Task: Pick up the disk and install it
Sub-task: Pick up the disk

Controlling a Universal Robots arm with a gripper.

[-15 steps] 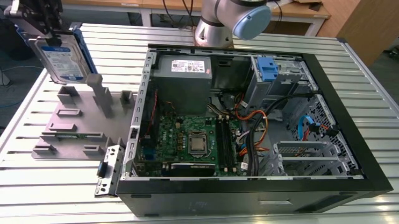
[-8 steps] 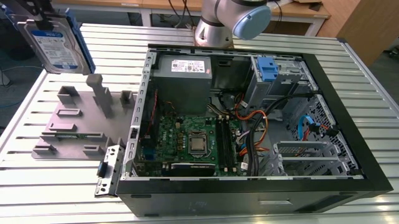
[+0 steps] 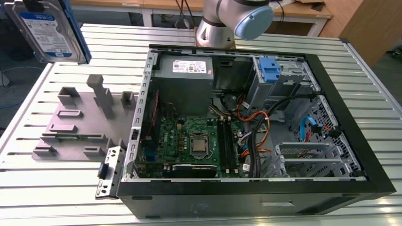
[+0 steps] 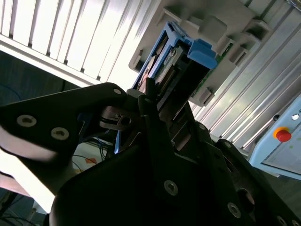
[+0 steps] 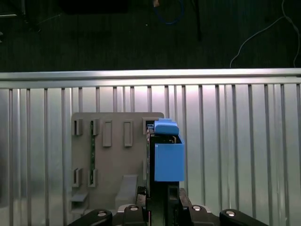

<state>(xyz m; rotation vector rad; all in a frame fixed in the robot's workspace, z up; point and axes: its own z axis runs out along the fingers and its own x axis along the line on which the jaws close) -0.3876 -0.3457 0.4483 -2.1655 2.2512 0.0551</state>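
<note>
Picking up looks done, as the jaws of the gripper (image 5: 162,202) are clamped on the disk (image 3: 52,33), held on edge in the air above the grey fixture (image 3: 72,120) on the worktop (image 3: 56,193), apart from the open computer case (image 3: 251,186), so installing remains.

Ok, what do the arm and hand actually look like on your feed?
In the exterior view the arm is silver-grey metal tubing with rounded joints, one closed by a pale blue round cap. In the second wrist view the hand is matte black, built of angular plates and links fastened with small silver screw heads.
</note>
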